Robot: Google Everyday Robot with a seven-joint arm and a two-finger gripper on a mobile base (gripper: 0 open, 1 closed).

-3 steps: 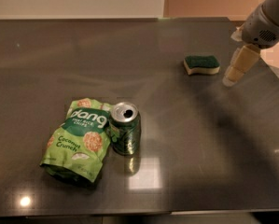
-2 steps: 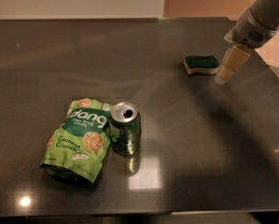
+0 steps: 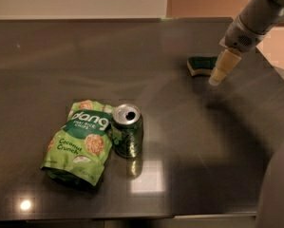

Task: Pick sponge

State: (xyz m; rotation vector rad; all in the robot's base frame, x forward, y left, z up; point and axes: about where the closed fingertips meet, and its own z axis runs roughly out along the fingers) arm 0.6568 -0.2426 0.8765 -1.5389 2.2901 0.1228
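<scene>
The sponge (image 3: 200, 65), dark green on top with pale foam below, lies flat on the dark counter at the right rear. My gripper (image 3: 216, 77) hangs from the grey arm that enters at the top right. Its cream-coloured fingers (image 3: 223, 65) point down and left, just in front of and overlapping the sponge's right end. From this angle the sponge's right edge is hidden behind them.
A green chip bag (image 3: 80, 144) lies at the front left, with a green soda can (image 3: 127, 131) upright against its right side. The dark counter (image 3: 179, 141) ends at a front edge near the bottom and a right edge beyond the arm.
My gripper has moved left, from a gap beside the sponge to overlapping its right end. The sponge, bag and can have not moved.
</scene>
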